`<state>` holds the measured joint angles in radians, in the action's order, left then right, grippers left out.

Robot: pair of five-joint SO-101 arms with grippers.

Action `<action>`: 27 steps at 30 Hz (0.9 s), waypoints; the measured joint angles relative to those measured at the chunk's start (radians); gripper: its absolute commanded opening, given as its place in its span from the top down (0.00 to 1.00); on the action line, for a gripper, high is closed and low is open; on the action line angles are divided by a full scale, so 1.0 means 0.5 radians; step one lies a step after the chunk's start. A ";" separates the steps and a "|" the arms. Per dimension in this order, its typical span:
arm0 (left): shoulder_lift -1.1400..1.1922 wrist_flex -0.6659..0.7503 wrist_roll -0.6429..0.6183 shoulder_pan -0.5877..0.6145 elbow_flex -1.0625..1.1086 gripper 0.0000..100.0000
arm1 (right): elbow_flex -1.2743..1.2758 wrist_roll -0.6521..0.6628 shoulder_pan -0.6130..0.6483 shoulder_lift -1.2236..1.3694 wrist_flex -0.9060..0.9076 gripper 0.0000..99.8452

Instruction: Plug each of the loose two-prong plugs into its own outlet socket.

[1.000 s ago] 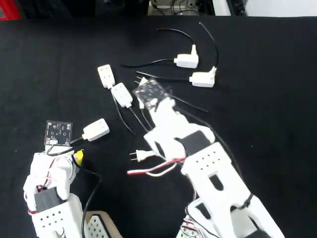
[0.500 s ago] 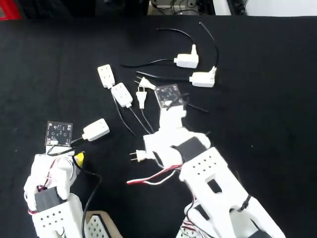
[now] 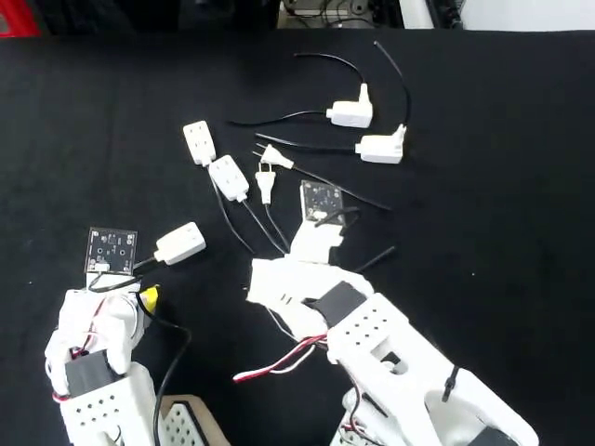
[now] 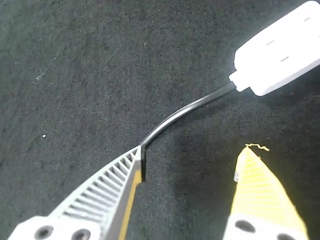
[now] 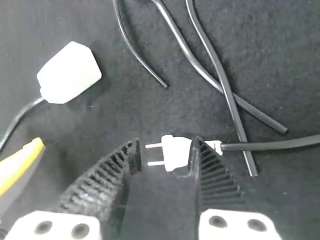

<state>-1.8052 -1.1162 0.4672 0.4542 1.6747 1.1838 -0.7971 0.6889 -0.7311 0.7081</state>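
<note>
Surface: black cloth table (image 3: 483, 186), cabled equipment behind its far edge | My right gripper (image 5: 165, 147): fingers spread, white two-prong plug (image 5: 175, 151) flat on the cloth between them, prongs toward one finger, cord end against the other | My left gripper (image 4: 194, 150): fingers spread, white outlet socket (image 4: 277, 55) beyond the tips, its black cord (image 4: 180, 115) touching one fingertip.

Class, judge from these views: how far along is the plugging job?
Done: two plugs in sockets at the back. In hand: the open right hand straddles one plug, not yet gripped. Left: that plug and two loose plugs near the sockets; left hand sits open.
</note>
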 measured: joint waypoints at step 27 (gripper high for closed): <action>0.000 -0.037 0.000 0.000 0.000 0.70 | -0.651 -0.402 0.089 1.163 0.338 0.77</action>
<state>-1.8052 -1.1347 0.4672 0.4542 1.6747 0.8585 -0.9981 0.7334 -0.1496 0.8769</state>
